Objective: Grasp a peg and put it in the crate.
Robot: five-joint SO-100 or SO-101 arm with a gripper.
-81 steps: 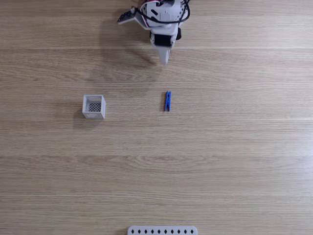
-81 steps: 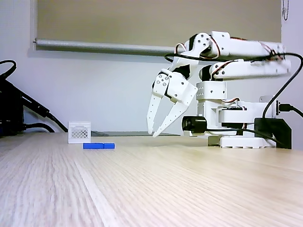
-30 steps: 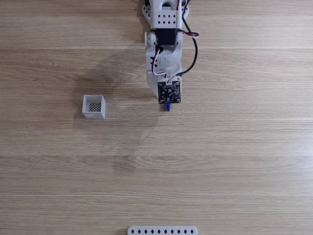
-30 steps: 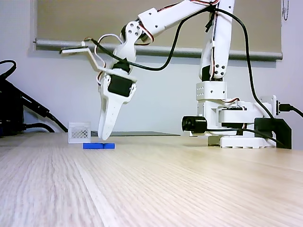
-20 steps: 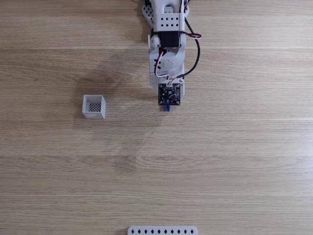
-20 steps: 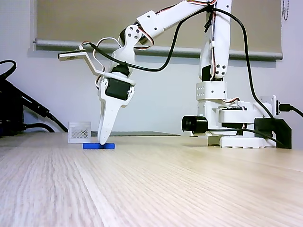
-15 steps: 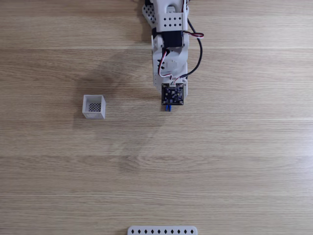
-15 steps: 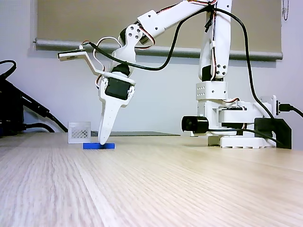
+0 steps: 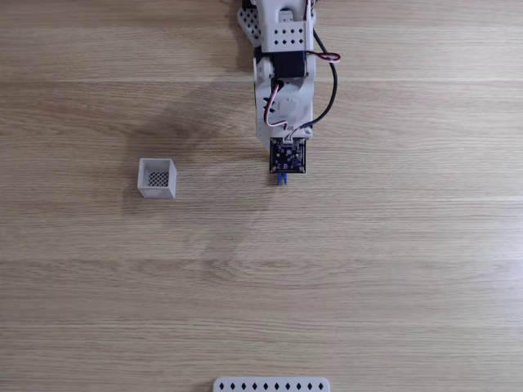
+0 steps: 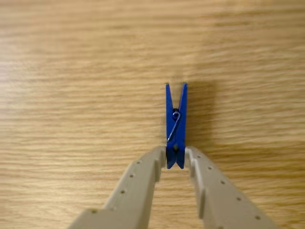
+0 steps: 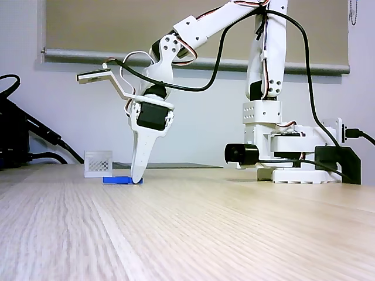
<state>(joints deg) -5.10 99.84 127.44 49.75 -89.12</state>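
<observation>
One slim blue plastic clothes peg (image 10: 176, 126) lies flat on the wooden table (image 10: 71, 71), its near end sitting between the fingertips of the white two-finger gripper (image 10: 175, 160) in the wrist view. The jaws stand only slightly apart, one fingertip touching or nearly touching each side of that end; whether they are already pressing cannot be told. In the side fixed view the gripper (image 11: 138, 178) points steeply down at one end of the peg (image 11: 120, 180). The peg looks light, stiff and smooth, so a pinch at the very end may let it pivot or slip; holding nearer the spring would likely be steadier. The small white square crate (image 9: 157, 178) sits well apart from the gripper, to its left in the top-down fixed view.
</observation>
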